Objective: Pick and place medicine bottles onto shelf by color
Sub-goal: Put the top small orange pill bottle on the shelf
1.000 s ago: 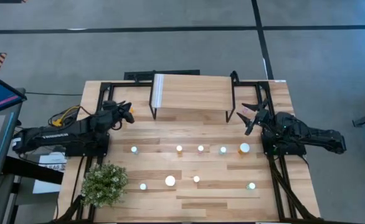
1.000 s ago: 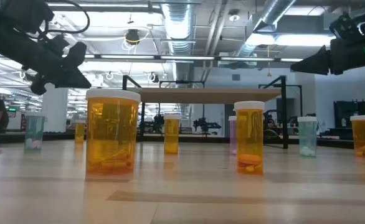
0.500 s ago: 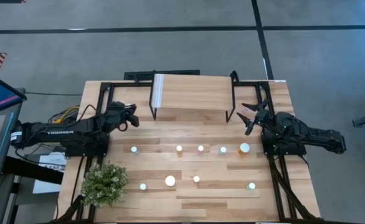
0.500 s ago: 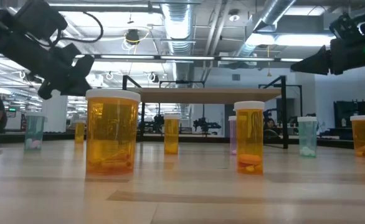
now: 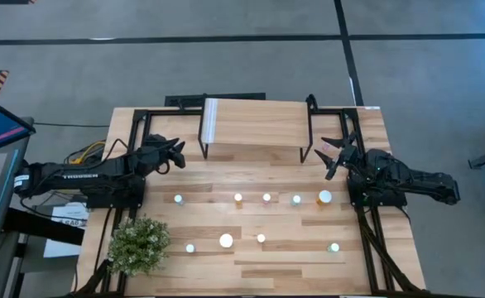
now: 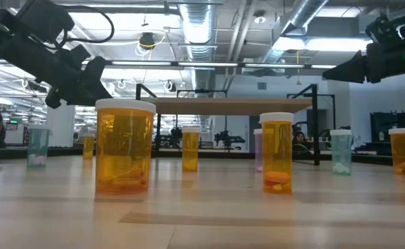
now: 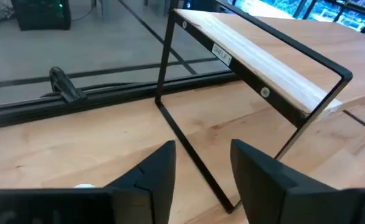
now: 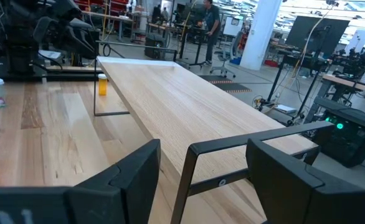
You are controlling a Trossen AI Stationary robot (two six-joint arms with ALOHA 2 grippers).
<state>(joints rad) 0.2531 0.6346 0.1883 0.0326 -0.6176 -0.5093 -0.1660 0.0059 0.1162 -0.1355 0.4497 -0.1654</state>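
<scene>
High view: shelf (image 5: 255,122) bare, all bottles (image 5: 266,198) on the surface (image 5: 259,269) in front of it. Left claw (image 5: 176,154) and right claw (image 5: 332,156) both released, empty. Sorting not yet begun.

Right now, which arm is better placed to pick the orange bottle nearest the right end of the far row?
Probably the right. Its gripper hangs with open, empty jaws just beyond that orange bottle. The left gripper is across the table, by the shelf's left leg.

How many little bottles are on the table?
9 bottles: five in a row nearer the shelf at; four nearer the front at.
</scene>
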